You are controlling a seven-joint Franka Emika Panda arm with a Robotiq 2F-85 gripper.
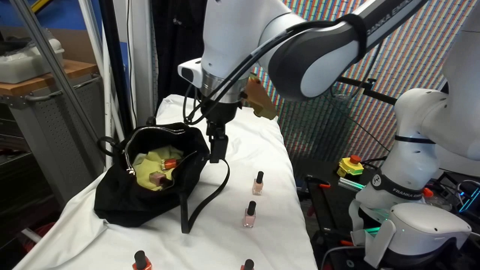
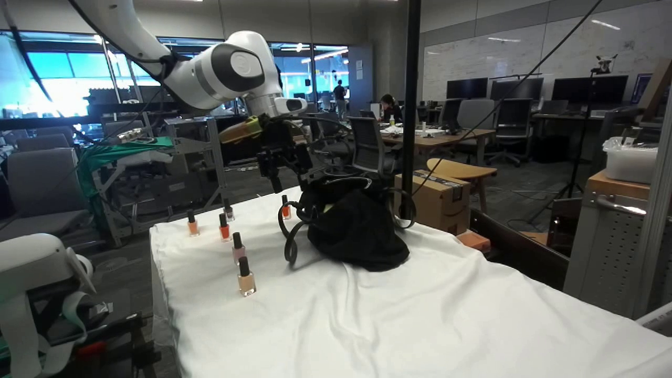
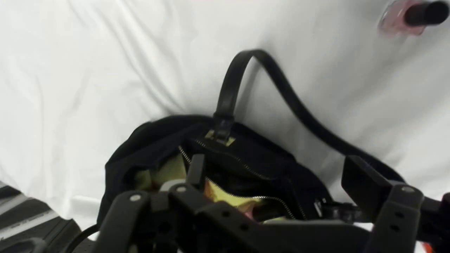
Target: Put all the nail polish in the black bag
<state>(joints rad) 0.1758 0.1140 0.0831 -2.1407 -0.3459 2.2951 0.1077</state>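
Observation:
The black bag [image 1: 150, 202] stands open on the white-covered table, its zipped mouth showing a yellow-green lining. Inside lie an orange-red nail polish [image 1: 169, 163] and a dusky pink one [image 1: 157, 177]. On the cloth stand several upright bottles: peach [image 2: 247, 283], pale pink [image 2: 239, 255], red [image 2: 224, 232], light orange [image 2: 193, 227], a dark-capped one [image 2: 229, 212] and an orange-red one [image 2: 286, 211]. My gripper [image 3: 279, 179] is open and holds nothing. In the wrist view one finger [image 3: 196, 172] overlies the bag's mouth; the opposite finger [image 3: 365, 186] lies past its edge.
A looped strap [image 1: 208, 204] spreads from the bag over the cloth towards the bottles. More strap loops [image 2: 401, 207] stick out on its far side. A second robot arm [image 1: 412, 165] stands beyond the table's long edge. A metal pole [image 2: 411, 105] rises behind the bag.

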